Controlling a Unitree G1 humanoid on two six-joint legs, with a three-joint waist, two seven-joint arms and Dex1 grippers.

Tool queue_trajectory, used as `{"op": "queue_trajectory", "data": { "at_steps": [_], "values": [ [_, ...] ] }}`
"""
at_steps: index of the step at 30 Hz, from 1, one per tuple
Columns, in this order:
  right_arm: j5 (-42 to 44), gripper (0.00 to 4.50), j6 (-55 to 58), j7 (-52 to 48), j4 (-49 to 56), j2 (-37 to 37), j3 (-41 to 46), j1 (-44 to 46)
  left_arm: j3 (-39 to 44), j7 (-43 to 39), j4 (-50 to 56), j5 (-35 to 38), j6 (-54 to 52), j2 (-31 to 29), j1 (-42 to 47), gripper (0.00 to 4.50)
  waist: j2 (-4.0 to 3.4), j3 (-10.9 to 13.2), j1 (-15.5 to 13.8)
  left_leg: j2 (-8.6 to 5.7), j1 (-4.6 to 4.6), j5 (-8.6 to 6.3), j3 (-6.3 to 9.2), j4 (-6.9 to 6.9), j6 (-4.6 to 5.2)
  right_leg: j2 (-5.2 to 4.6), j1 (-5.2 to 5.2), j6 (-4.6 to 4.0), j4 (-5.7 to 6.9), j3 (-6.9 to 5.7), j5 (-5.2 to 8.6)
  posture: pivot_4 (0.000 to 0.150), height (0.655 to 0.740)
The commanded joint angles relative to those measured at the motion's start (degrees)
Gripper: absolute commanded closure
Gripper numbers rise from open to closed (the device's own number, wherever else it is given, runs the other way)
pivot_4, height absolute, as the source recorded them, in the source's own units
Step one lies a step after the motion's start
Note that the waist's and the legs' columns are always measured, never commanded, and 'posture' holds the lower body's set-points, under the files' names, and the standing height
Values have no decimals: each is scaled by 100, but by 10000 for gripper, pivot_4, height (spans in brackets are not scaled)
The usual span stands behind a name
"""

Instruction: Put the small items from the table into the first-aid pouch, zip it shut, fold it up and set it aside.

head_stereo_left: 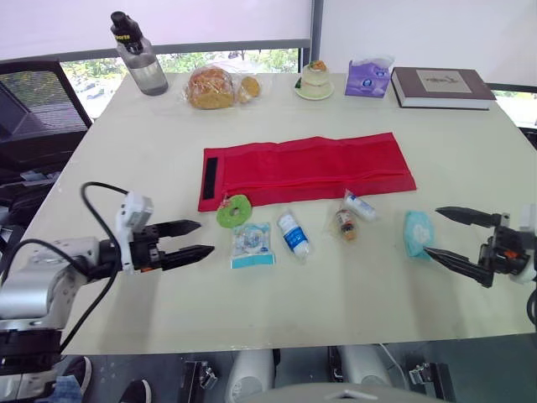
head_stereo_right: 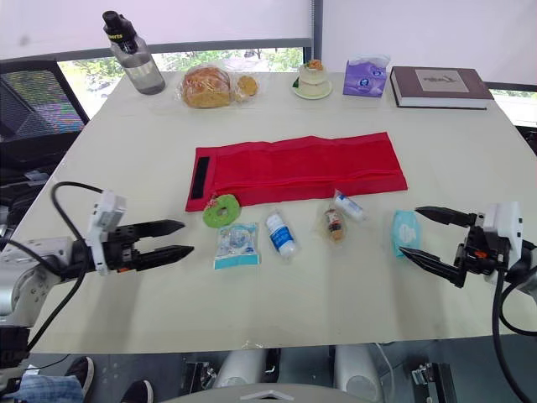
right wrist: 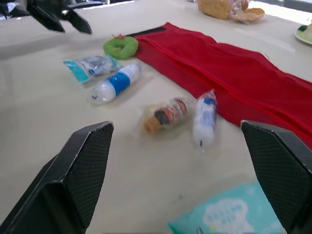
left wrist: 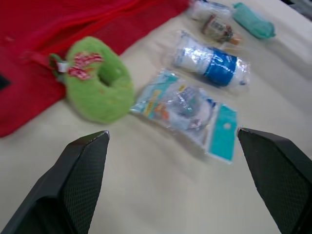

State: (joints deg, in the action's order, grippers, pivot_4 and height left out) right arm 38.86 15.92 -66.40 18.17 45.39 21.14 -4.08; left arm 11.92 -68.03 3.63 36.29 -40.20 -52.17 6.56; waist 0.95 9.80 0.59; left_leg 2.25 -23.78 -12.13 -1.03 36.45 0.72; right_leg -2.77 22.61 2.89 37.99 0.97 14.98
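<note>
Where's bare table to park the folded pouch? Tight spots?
Free: near strip of table between the item row and front edge, between left gripper and right gripper; left side between water bottle and left gripper; right side between book and right gripper. Crowded: the row from green ring to teal pack along the red pouch, plus far edge.

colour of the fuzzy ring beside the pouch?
Bright green ring, with a small red-and-white tag on it. Clearest in the left wrist view.

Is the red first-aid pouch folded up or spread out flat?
Spread out flat. The red pouch lies at full length on the table, with its black strip exposed at one end.
</note>
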Motion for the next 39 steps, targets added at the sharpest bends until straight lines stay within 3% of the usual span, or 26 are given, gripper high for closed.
{"op": "queue_trajectory", "data": {
  "at_steps": [1, 6, 13, 14, 16, 17, 22, 26, 32, 39],
  "values": [
    [376, 681, 393, 411, 816, 52, -27, 146, -183, 445, 355, 229, -744, 102, 214, 0, 0, 0, 0, 0, 0, 0, 1, 0, 0, 2, 0, 0, 0, -1, 0, 1500, 7387],
    [553, 681, 747, 894, 1410, 23, -149, 350, -364, 1072, 517, 441, -1601, 467, 404, 0, 5, 2, 11, -2, -1, 0, 2, 0, 0, 4, 0, 3, -1, 1, -2, 1500, 7387],
    [609, 681, 923, 1150, 1616, 39, -182, 427, -529, 1473, 346, 530, -1989, 959, 700, 0, 15, 4, -77, -8, -2, 1, 7, 6, 0, 2, -4, 2, 0, 2, -2, 1500, 7387],
    [621, 0, 938, 1171, 1642, 44, -175, 422, -468, 1552, 260, 580, -2071, 1054, 772, 4137, 15, 4, -81, -9, -2, 1, 6, 8, 1, 2, -4, 2, 0, 4, -2, 1500, 7387],
    [649, 0, 972, 1217, 1678, 55, -163, 440, -373, 1689, 107, 656, -2179, 1223, 867, 6156, 16, 4, -86, -9, -2, 1, 6, 9, 1, 2, -4, 2, 0, 6, -2, 1500, 7387],
    [661, 0, 984, 1239, 1687, 58, -155, 455, -328, 1765, 27, 678, -2211, 1317, 895, 11524, 17, 4, -92, -9, -2, 1, 6, 8, 1, 3, -4, 2, 0, 6, -2, 1500, 7387],
    [669, 0, 1020, 1264, 1656, 85, -133, 478, -318, 1878, -34, 671, -2234, 1489, 876, 27656, 19, 5, -107, -12, -4, 1, 7, 9, 0, 7, -3, 3, 0, 5, -4, 1500, 7387],
    [677, 0, 1065, 1308, 1636, 95, -202, 558, -167, 1844, 181, 837, -2263, 1454, 773, 44104, 23, 8, -104, -10, -5, 1, 7, 9, 0, 7, -2, 2, 0, 5, -3, 1500, 7387],
    [1129, 0, 1758, 1803, 1998, 144, -342, 629, 403, 2062, 796, 1348, -2259, 1630, 742, 44104, 26, 10, -107, -2, -5, 1, 9, 9, 0, 6, -2, 1, 0, 5, -3, 1500, 7387],
    [1938, 0, 2633, 3235, 2235, -234, -720, 1137, 843, 3242, 1474, 2323, -2345, 2535, 1385, 44104, 33, 9, -134, -4, -12, 1, 14, 19, 0, 4, -4, 3, 2, 5, -5, 1500, 7387]
  ]
}}
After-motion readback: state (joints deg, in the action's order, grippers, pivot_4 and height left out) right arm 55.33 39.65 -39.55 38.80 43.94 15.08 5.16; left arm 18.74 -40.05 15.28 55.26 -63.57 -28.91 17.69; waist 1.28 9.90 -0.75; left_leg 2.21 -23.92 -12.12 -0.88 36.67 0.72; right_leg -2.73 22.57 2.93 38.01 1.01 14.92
